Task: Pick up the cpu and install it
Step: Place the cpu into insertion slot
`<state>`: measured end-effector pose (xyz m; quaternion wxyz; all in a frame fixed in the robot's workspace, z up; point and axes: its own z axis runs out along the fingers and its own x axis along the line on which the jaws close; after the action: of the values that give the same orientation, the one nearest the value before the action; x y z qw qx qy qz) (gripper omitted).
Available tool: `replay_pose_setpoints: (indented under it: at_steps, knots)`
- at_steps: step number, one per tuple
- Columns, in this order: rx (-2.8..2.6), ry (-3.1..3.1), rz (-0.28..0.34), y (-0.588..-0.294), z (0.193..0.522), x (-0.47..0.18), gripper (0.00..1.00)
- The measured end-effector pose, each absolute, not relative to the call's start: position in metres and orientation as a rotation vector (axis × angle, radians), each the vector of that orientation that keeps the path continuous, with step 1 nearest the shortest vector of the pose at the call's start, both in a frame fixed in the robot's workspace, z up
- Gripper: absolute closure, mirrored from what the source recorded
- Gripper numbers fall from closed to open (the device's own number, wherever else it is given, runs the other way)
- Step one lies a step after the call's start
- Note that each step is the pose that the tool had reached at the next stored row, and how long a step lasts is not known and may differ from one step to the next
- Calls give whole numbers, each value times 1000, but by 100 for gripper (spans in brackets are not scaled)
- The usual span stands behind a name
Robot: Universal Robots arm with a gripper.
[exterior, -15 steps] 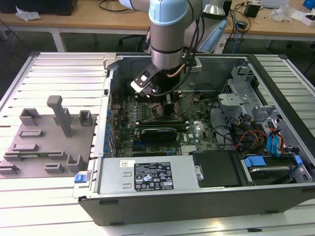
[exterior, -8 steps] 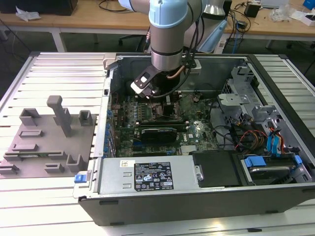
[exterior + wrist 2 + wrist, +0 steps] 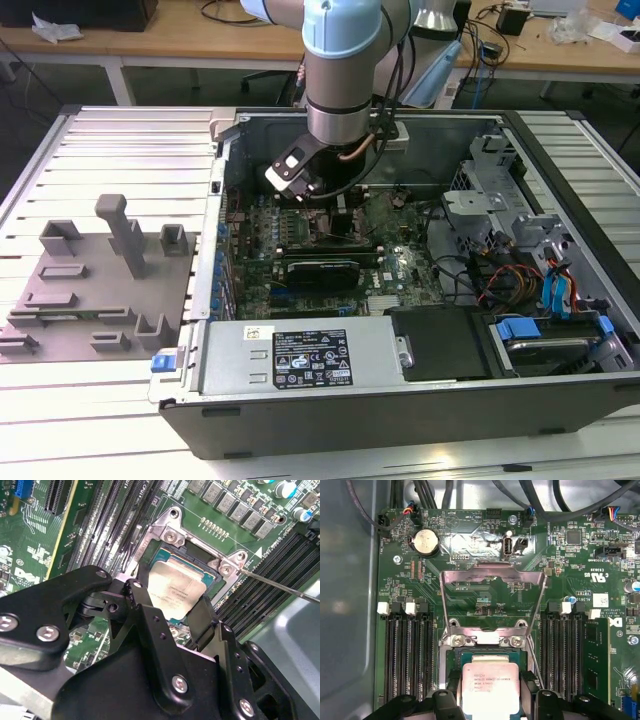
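Currently the hand (image 3: 491, 690) pinches the cpu (image 3: 490, 682) by two opposite edges, directly over the socket (image 3: 485, 653) on the motherboard (image 3: 470, 545) inside the case (image 3: 400, 420). Its lid bears small print; the load plate (image 3: 492, 592) stands open.

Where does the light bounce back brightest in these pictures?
Exterior view: white glare washes out the ribbed table nearest the camera; first wrist view: a sheen on the motherboard beside the coin battery; second wrist view: the cpu lid gleams.

Open load plate (image 3: 490, 572) between flanking memory slots (image 3: 407, 655)
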<state>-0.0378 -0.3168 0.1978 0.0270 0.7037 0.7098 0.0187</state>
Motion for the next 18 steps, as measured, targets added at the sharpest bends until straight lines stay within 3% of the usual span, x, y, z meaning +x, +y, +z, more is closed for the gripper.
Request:
replay_pose_setpoints:
  at_steps: [18]
  knots:
    - [2195, 2182, 70, -317, 195, -38, 45]
